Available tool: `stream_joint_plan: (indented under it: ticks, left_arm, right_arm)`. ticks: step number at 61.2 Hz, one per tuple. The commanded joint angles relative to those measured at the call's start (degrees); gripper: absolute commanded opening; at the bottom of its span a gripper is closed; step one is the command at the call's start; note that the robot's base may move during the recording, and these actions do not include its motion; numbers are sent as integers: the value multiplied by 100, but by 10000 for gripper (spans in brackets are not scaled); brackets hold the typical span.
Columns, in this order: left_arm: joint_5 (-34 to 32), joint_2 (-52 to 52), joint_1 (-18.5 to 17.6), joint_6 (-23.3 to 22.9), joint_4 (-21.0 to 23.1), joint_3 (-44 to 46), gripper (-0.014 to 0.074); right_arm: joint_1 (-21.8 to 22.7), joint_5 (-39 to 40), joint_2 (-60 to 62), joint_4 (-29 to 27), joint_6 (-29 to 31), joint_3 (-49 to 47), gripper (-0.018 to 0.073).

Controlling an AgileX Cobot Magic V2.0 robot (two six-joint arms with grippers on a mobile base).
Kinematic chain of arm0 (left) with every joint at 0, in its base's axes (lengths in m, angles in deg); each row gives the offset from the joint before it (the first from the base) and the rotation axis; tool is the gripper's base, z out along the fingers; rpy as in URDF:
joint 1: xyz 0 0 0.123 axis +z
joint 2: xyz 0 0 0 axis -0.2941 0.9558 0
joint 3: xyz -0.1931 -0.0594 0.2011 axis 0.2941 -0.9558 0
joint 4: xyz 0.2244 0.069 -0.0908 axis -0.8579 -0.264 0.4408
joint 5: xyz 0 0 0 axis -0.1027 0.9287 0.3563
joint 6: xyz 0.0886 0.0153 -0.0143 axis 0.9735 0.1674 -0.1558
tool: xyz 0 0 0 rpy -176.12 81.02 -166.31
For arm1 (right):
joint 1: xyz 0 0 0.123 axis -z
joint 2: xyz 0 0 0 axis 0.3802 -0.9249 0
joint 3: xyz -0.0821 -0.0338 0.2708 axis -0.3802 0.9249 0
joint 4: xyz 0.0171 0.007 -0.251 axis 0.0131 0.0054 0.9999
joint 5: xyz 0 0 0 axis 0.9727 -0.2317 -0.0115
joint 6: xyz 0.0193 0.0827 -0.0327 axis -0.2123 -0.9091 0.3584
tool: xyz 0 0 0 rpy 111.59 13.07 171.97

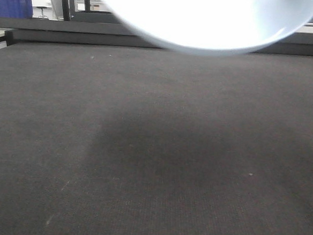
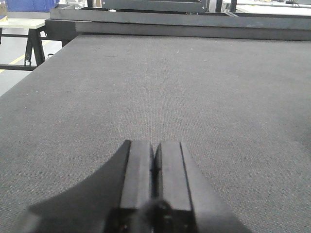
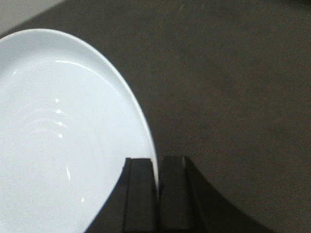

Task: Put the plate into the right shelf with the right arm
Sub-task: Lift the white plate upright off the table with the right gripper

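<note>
The pale blue-white plate (image 3: 58, 131) fills the left of the right wrist view, held on edge. My right gripper (image 3: 157, 167) is shut on its rim, one finger on each side. The plate also shows at the top of the front view (image 1: 206, 19), blurred and raised above the dark table, casting a shadow below. My left gripper (image 2: 154, 155) is shut and empty, well above the table. The right shelf is out of view.
A dark felt-like table (image 1: 154, 149) spreads across all views. A dark metal frame (image 2: 184, 22) runs along its far edge. A blue bin (image 1: 11, 4) stands at the far left, a light side table (image 2: 22, 24) beyond the table's left edge.
</note>
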Motion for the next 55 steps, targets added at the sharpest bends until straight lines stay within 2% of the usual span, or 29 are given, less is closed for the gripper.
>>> stream_joint_plan:
  ticks: [1, 26, 35, 48, 55]
  left_arm:
    - [-490, -29, -30, -19, 23, -46, -47]
    - [-490, -29, -30, -19, 23, -46, -47]
    - [-490, -29, -30, -19, 23, -46, -47]
    - [-490, -29, -30, -19, 23, -46, -47]
    - [-490, -29, -30, -19, 23, -46, -47]
  right_arm:
    - [122, 565, 735, -94, -17, 86, 56]
    - [236, 1048, 3373, -91, -12, 1556, 56]
    - [236, 1582, 4275, -91, -12, 2165, 56]
    - [236, 2674, 4854, -91, -12, 2766, 56]
    - [236, 2723, 4862, -91, -12, 2847, 56]
